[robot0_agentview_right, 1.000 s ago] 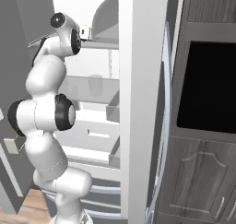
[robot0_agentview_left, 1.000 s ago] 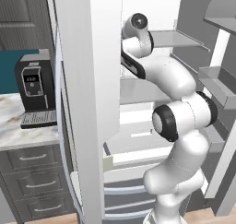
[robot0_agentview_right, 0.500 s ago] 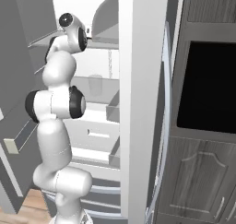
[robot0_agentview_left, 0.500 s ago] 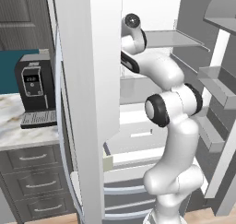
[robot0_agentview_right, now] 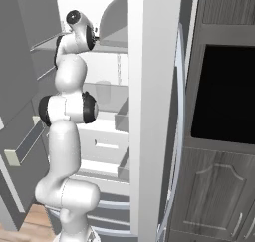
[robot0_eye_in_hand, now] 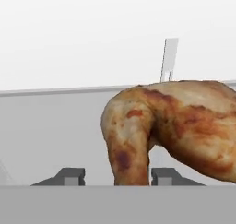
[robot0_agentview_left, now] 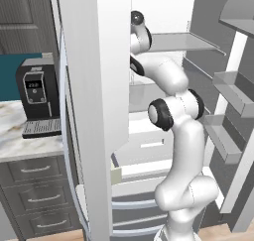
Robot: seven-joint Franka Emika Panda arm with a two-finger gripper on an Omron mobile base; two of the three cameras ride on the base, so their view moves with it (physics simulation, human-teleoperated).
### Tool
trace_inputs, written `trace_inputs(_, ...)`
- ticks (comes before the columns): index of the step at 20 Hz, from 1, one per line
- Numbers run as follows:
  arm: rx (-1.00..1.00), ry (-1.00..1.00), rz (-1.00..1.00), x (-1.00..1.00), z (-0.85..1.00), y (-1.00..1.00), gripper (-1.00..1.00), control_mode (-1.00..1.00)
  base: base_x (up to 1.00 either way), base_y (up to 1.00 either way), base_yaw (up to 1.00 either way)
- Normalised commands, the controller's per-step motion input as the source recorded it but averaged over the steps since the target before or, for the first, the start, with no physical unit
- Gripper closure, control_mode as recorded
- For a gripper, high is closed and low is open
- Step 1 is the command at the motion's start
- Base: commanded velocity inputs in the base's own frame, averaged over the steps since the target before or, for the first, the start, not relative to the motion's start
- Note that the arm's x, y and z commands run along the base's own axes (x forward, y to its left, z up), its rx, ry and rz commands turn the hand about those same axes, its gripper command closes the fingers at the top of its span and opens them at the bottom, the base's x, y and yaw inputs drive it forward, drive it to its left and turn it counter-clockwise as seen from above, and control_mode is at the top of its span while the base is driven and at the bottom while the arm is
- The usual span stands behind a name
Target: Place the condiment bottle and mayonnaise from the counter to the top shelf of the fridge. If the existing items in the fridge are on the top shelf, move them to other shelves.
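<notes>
The pincer (robot0_eye_in_hand: 118, 176) straddles the browned lump (robot0_eye_in_hand: 170, 126), jaws partly open; a firm hold I cannot confirm. Squeeze gently (it looks irregular), then lift clear of the top shelf (robot0_eye_in_hand: 55, 131)

Orange-brown lump (robot0_eye_in_hand: 175, 126), mottled like roasted meat, fills the lower right of my hand view, lying on the pale grey top shelf (robot0_eye_in_hand: 50, 126) of the fridge (robot0_agentview_left: 96, 86). Its narrower end points down at bottom centre. White-grey marbled countertop (robot0_agentview_left: 20, 141) sits at mid left in the left base view.
</notes>
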Motion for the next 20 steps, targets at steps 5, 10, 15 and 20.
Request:
trace_inputs(5, 0.00, -0.02, 0.01, 0.01, -0.04, 0.00, 1.00, -1.00, 0.00, 0.00, 0.00)
trace_inputs(10, 0.00, -0.09, 0.01, -0.28, -0.13, -0.10, 1.00, -1.00, 0.00, 0.00, 0.00)
trace_inputs(15, 0.00, -0.23, 0.04, -0.71, -0.05, -0.17, 1.00, -1.00, 0.00, 0.00, 0.00)
trace_inputs(20, 0.07, -0.37, 0.03, -0.95, 0.07, -0.26, 1.00, -1.00, 0.00, 0.00, 0.00)
